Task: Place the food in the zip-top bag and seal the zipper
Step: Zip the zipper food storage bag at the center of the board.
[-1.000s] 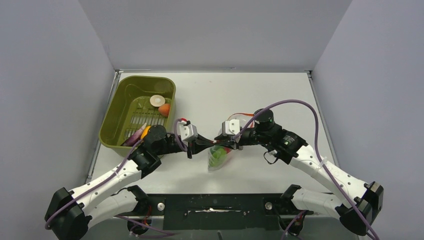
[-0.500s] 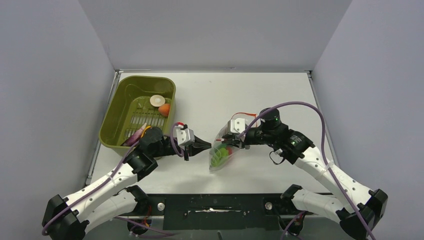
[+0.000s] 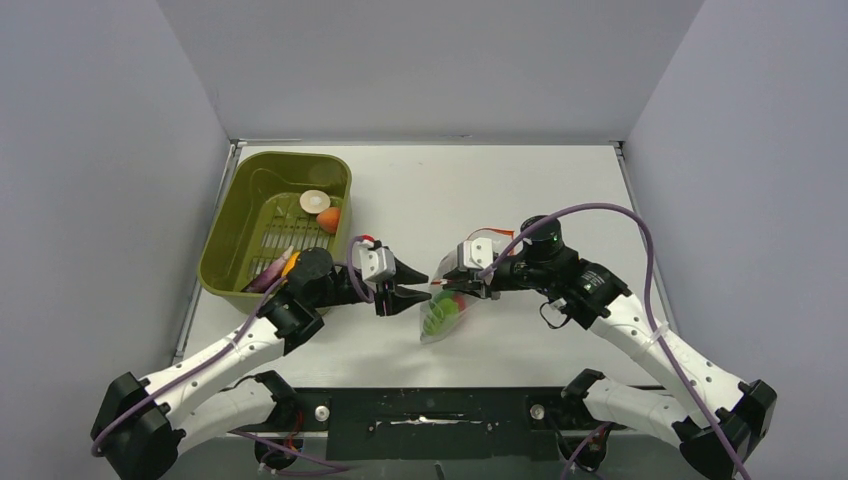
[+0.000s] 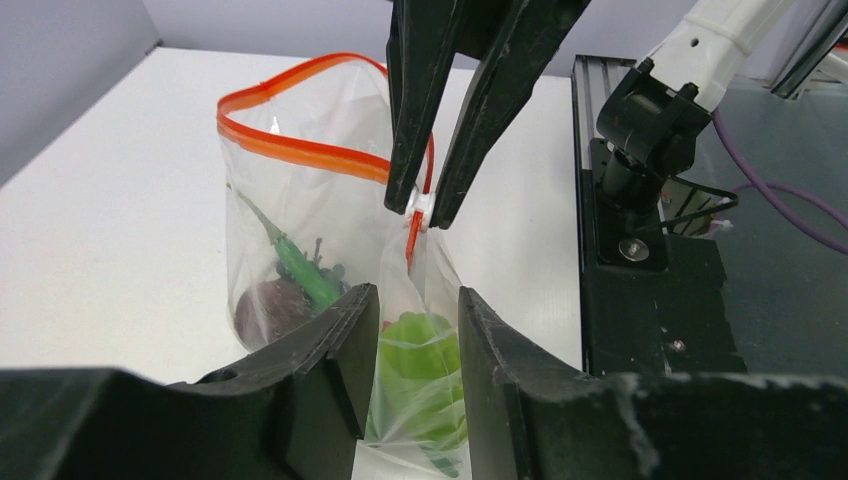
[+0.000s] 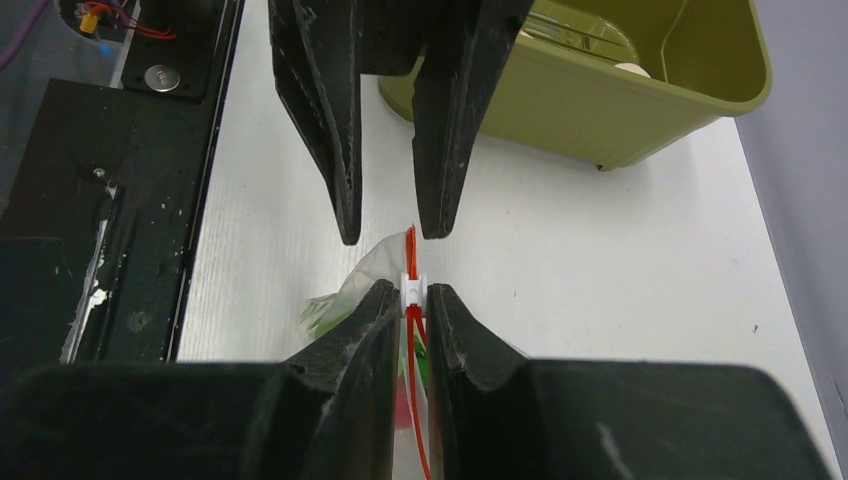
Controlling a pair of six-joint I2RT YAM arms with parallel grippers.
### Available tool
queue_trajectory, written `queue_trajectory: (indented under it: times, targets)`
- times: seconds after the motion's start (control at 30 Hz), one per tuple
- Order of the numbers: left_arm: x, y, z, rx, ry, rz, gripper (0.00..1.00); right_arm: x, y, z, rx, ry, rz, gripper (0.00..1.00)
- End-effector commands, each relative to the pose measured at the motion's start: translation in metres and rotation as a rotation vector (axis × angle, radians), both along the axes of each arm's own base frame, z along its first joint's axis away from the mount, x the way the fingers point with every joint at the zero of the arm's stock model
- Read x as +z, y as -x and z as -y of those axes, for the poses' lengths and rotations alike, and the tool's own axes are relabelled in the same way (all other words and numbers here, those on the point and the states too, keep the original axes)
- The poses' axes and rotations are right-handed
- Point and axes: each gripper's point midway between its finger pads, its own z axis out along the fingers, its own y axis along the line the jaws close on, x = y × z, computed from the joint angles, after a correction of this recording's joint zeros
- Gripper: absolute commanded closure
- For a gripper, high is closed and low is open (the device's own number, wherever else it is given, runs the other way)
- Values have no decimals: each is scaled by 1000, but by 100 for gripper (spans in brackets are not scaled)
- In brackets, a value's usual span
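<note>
The clear zip-top bag [image 3: 441, 316] hangs in the air with its orange-red zipper [image 4: 300, 150] open in a loop. Inside it are a green leafy piece [image 4: 425, 365], a dark brown round piece [image 4: 268, 305] and a green stalk. My right gripper [image 3: 447, 285] is shut on the zipper's white slider [image 5: 411, 285] at the bag's top corner; the pinch also shows in the left wrist view [image 4: 420, 205]. My left gripper [image 3: 412, 283] is open just left of the bag. The bag's near edge shows in the gap between its jaws [image 4: 418, 297], untouched.
The olive-green tub [image 3: 232, 232] stands at the far left and holds a cream disc [image 3: 314, 200], an orange piece [image 3: 327, 218] and a purple-and-orange piece [image 3: 280, 268]. The black base rail [image 3: 430, 410] runs along the near edge. Grey walls enclose the table.
The left gripper drew back left, then came forward again with its jaws open. The right gripper shifted the bag slightly right and kept hold of the slider.
</note>
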Motion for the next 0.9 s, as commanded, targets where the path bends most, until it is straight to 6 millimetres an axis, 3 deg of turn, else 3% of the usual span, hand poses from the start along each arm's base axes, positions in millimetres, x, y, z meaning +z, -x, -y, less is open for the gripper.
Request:
queue_trajectory:
  times: [0.0,0.37,0.43,0.5,0.53,0.87]
  targets:
    - [31,1,15,-66,68,39,65,34,-1,-10,37,-87,64,100]
    - [34,-6,26,-69,91,49,64,32,2,-17,59,-95,44,100]
    - [34,-6,26,-68,92,52,70,32,2,-17,58,-95,42,100]
    - [36,-7,25,-56,92,64,93,31,1,-17,53,-88,45,100]
    - [37,-7,24,-53,91,74,100,30,1,-16,50,-82,48,100]
    - [48,-4,5,6,77,153,100,26,-9,3,-16,-11,82,100]
